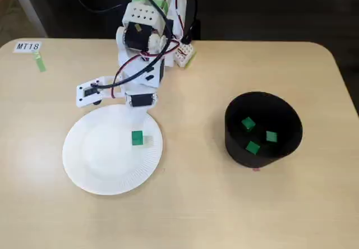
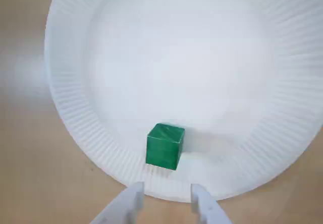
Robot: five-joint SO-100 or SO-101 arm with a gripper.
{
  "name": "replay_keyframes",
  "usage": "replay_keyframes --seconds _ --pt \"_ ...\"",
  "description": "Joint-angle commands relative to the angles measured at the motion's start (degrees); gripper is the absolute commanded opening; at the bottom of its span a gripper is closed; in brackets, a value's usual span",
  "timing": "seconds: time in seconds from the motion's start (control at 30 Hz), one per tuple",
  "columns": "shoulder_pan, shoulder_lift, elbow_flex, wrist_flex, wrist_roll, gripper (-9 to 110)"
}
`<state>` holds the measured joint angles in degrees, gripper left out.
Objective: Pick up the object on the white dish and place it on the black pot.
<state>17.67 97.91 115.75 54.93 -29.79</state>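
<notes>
A small green block [image 1: 137,138] lies on the white paper plate [image 1: 101,153], near its right side in the fixed view. In the wrist view the block [image 2: 165,146] sits by the near rim of the plate [image 2: 202,57]. My gripper [image 2: 166,191] is open and empty, its two white fingertips just short of the block, one on each side of its line. In the fixed view the gripper [image 1: 141,117] hangs over the plate's far edge. The black pot [image 1: 247,158] stands to the right, apart from the plate, with three green blocks inside.
The arm's base [image 1: 146,30] stands at the table's far edge, with cables around it. A white label reading MT18 [image 1: 28,46] and a strip of green tape [image 1: 40,64] lie at the far left. The tan tabletop [image 1: 190,204] spreads around plate and pot.
</notes>
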Motion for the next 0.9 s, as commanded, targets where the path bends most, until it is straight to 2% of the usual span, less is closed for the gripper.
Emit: replay_keyframes --seconds 0.0,0.27,0.87 --pt "0.6 0.3 -2.8 -0.3 -0.6 20" --pt "1.3 -3.0 -3.3 -0.9 -0.7 25" --pt "1.4 -15.7 -9.7 -1.1 0.3 22"
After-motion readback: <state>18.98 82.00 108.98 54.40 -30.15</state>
